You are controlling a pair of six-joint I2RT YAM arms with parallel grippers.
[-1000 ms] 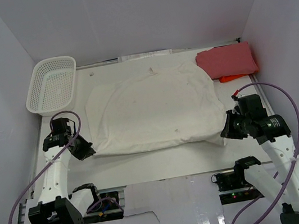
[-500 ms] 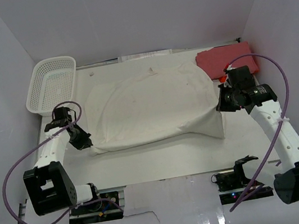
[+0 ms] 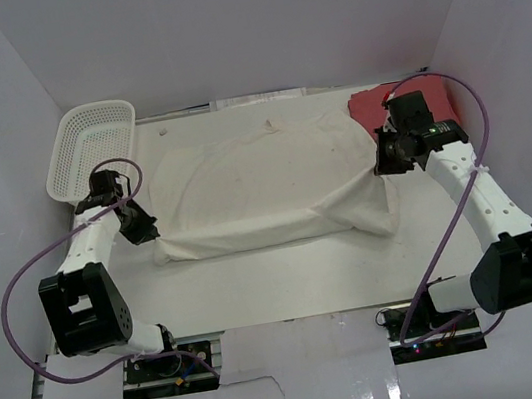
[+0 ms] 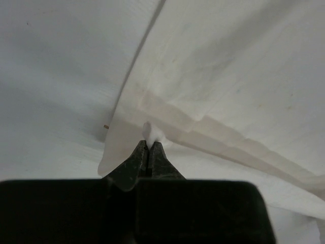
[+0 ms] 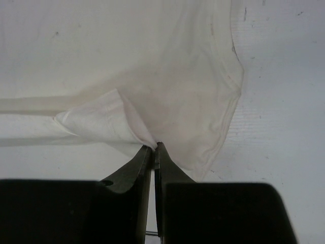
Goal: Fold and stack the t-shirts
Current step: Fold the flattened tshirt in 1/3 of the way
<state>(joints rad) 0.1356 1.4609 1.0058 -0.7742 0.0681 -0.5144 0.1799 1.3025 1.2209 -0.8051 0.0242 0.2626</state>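
Note:
The cream-white t-shirt [image 3: 262,175] lies spread across the middle of the table, its near edge lifted and doubled back into a fold [image 3: 251,232]. My left gripper [image 3: 145,231] is shut on the shirt's near-left corner [image 4: 151,131]. At the right side my right gripper [image 3: 382,167] is shut on the near-right corner [image 5: 147,140], with a flap of cloth [image 5: 203,127] hanging below it. The red t-shirt [image 3: 402,102] lies folded at the back right, partly behind my right arm.
A white mesh basket [image 3: 91,151] stands at the back left, just beyond my left arm. White walls close in the table on the left, back and right.
Both grippers have carried the white shirt's near corners away from the front edge towards the back, so a strip along the near edge now lies folded over. The shirt looks shorter front to back.

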